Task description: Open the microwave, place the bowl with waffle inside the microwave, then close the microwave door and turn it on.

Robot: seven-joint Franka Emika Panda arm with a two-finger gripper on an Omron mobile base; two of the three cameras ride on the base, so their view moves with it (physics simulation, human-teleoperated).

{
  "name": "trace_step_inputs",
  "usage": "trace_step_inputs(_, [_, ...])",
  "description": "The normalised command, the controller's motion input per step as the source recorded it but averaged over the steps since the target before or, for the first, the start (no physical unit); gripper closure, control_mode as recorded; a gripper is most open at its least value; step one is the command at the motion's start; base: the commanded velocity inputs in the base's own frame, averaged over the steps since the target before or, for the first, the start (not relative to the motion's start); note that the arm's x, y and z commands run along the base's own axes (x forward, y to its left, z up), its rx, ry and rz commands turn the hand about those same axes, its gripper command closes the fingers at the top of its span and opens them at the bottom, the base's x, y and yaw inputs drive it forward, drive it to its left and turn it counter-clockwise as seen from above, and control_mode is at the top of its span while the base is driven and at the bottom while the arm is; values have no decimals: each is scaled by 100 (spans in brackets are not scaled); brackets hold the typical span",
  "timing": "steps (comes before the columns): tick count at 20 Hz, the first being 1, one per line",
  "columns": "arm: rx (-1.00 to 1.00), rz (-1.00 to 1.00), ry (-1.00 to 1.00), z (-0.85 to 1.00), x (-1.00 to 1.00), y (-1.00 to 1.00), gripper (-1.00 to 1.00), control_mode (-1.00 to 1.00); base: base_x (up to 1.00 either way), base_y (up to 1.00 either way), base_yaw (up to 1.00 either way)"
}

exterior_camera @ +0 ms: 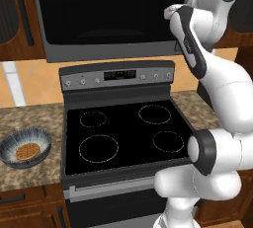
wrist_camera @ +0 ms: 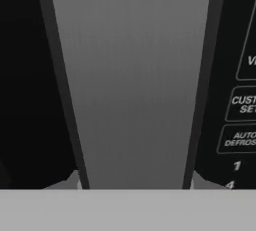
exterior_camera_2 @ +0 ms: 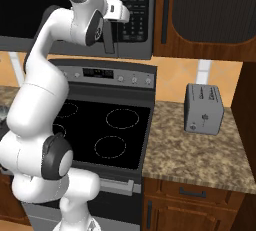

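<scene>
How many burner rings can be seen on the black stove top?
4 burner rings: back left, back right, front left, front right. None seem hidden.

Arm (exterior_camera_2: 45,100) raised; wrist high

The closed microwave door (exterior_camera: 111,12) blocks the way in; the stovetop (exterior_camera: 123,135) below lies bare.

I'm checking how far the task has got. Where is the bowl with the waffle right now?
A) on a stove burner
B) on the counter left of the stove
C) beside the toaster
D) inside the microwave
B: the bowl, holding the waffle, sits on the granite counter left of the stove.
</scene>
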Motion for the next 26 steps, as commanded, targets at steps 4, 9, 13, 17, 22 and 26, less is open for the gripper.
trace_step_inputs(4, [2,14,-14,0,-53,56,100,-100,0,0,0])
trace_step_inputs(9, [0,18,-21,0,-85,77,100,-100,0,0,0])
trace_step_inputs(13, [0,20,-2,9,-100,88,100,-100,0,0,0])
trace_step_inputs(17, [-6,16,3,7,-96,76,100,-100,0,0,0])
trace_step_inputs(22, [-10,6,2,0,-100,81,100,-100,0,0,0])
trace_step_inputs(26, [-13,4,0,0,-100,100,100,-100,0,0,0])
